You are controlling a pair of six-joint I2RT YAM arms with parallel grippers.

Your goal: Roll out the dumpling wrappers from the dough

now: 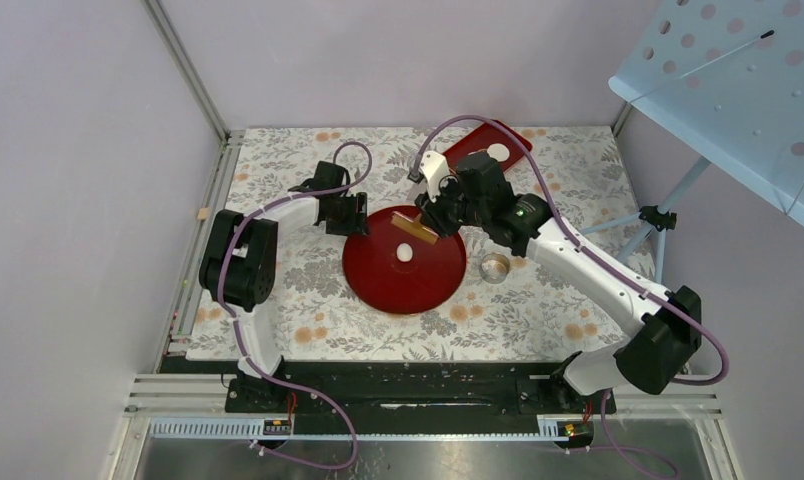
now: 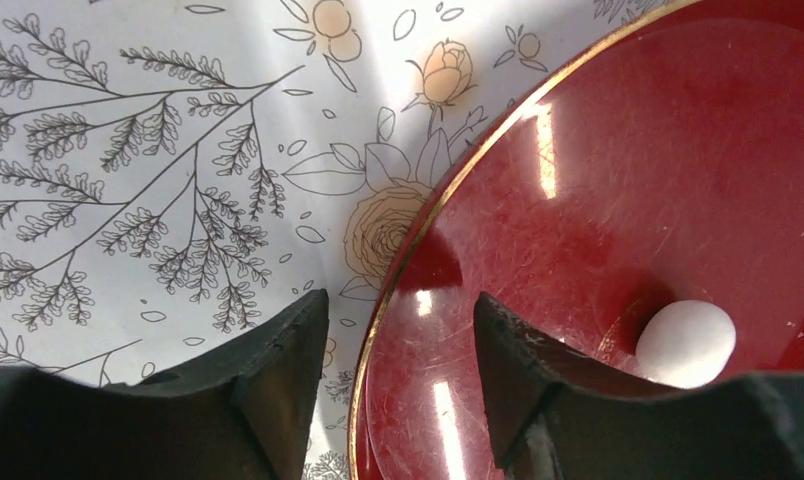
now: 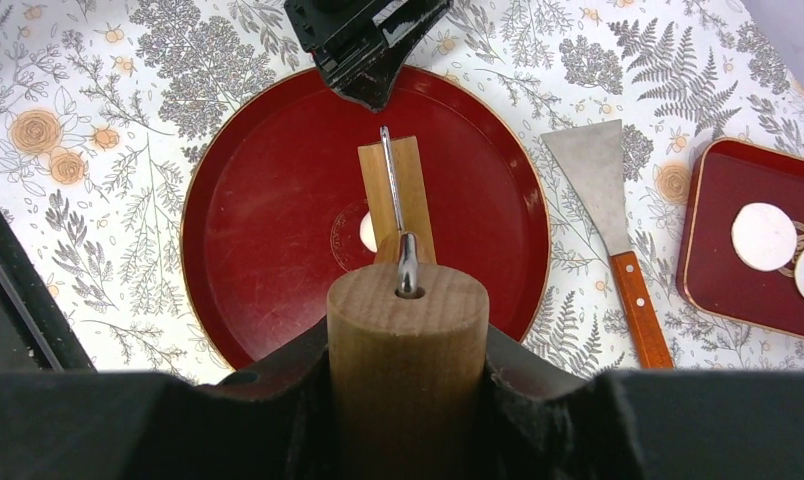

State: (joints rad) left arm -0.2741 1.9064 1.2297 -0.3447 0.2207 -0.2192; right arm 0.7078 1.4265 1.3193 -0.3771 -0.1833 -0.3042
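The right gripper (image 3: 406, 352) is clamped on the wooden handle (image 3: 406, 300) of a small roller. The roller's wooden head (image 3: 398, 185) is raised above the plate, not touching the dough (image 2: 686, 342). The dough is a small white ball near the middle of the round red plate (image 2: 618, 180). The left gripper (image 2: 398, 335) stands part-open and holds nothing, its jaws either side of the plate's gilt rim. Two dumpling wrappers (image 3: 763, 236) lie on the rectangular red tray (image 3: 703, 270), with a scraper (image 3: 598, 170) between tray and plate.

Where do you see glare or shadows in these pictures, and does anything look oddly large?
Left wrist view: white glare streaks cross the glossy red plate, and the dough ball throws a soft shadow to its left. Right wrist view: the roller handle, close to the lens, looms large; the plate shows little glare here. Top external view: light is even, shadows faint.
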